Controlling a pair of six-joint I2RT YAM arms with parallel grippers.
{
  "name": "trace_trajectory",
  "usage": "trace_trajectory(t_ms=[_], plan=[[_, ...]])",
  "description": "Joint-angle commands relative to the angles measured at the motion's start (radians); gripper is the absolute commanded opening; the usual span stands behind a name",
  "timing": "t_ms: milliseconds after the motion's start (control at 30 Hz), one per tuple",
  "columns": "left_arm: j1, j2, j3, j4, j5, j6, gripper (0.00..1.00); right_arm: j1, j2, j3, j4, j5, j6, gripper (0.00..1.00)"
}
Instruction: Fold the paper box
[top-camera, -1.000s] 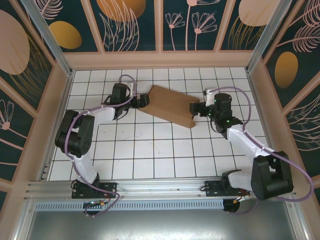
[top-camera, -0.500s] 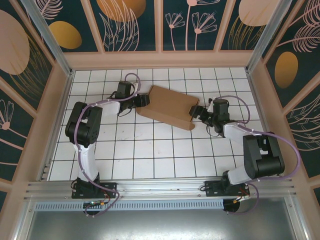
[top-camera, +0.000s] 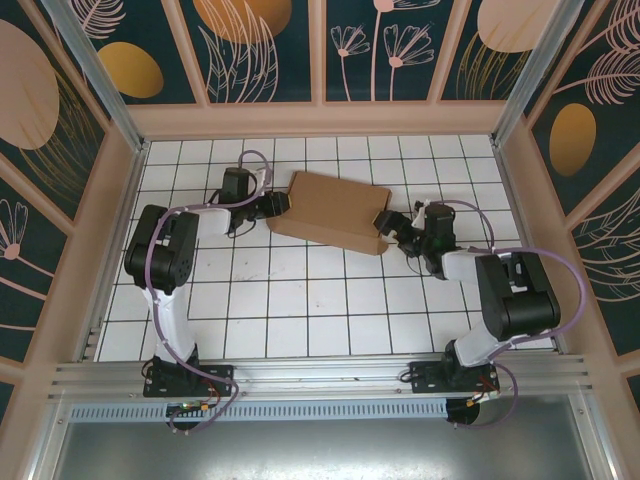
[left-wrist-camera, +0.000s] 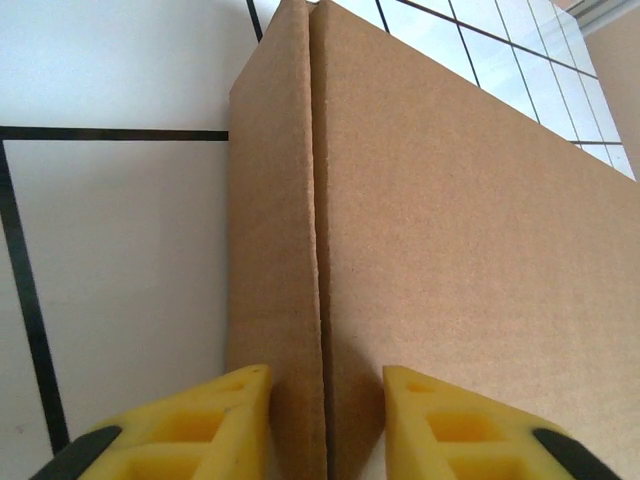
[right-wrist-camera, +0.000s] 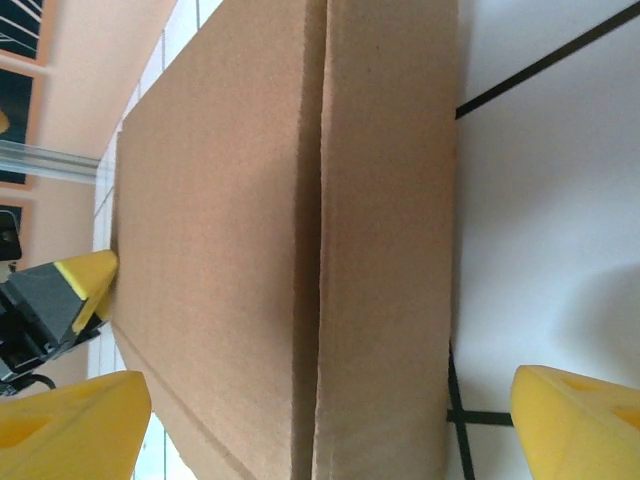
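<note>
A white tiled tabletop (top-camera: 300, 300) carries the paper box (top-camera: 335, 210), a closed brown cardboard mailer lying flat in the upper middle of the overhead view. The left claw (top-camera: 278, 205) pinches its left edge, probably to steady it. The right claw (top-camera: 392, 232) straddles the right end, spread wide and gripping nothing.

reaching to the far left with the left arm (top-camera: 165, 255), elbow folded, forearm low and pointing right. pinching the near-left end of the paper box (top-camera: 335, 212) in the left gripper (top-camera: 279, 205), jaws narrow. mirroring this with the right arm (top-camera: 512, 290), forearm pointing left; holding the right gripper (top-camera: 393, 228) wide, yellow fingers (right-wrist-camera: 575, 420) astride the opposite end.
</note>
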Motion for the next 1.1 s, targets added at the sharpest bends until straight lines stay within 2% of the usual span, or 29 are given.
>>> trace_trajectory(t_ms=[0,133,267,400,500,567,667,767,900,1067], plan=[[0.016,0.026,-0.029,-0.048,0.028,-0.02,0.26,-0.007,0.04,-0.009,0.145,-0.068,0.081,0.93],[0.03,0.043,-0.036,-0.021,0.061,-0.037,0.22,-0.006,0.082,0.01,0.187,-0.09,0.111,0.93],[0.051,0.038,-0.056,0.017,0.102,-0.065,0.23,-0.006,0.097,0.023,0.192,-0.094,0.113,0.93],[0.052,-0.035,-0.078,0.04,0.115,-0.059,0.43,-0.006,0.101,0.037,0.16,-0.082,0.092,0.93],[0.051,-0.098,-0.071,0.011,0.085,-0.045,0.48,-0.005,0.112,0.043,0.156,-0.084,0.088,0.93],[0.051,-0.117,-0.047,-0.044,0.025,-0.023,0.51,-0.006,0.125,0.049,0.162,-0.088,0.092,0.93],[0.051,-0.101,-0.002,-0.125,-0.036,0.026,0.63,-0.003,0.14,0.057,0.166,-0.089,0.094,0.93],[0.05,-0.051,0.047,-0.174,-0.022,0.049,0.71,0.0,0.152,0.066,0.167,-0.094,0.094,0.93],[0.048,0.007,0.079,-0.189,-0.007,0.05,0.71,0.002,0.161,0.075,0.165,-0.099,0.093,0.93],[0.048,0.066,0.09,-0.173,0.065,0.039,0.56,0.002,0.164,0.079,0.162,-0.1,0.086,0.92]])
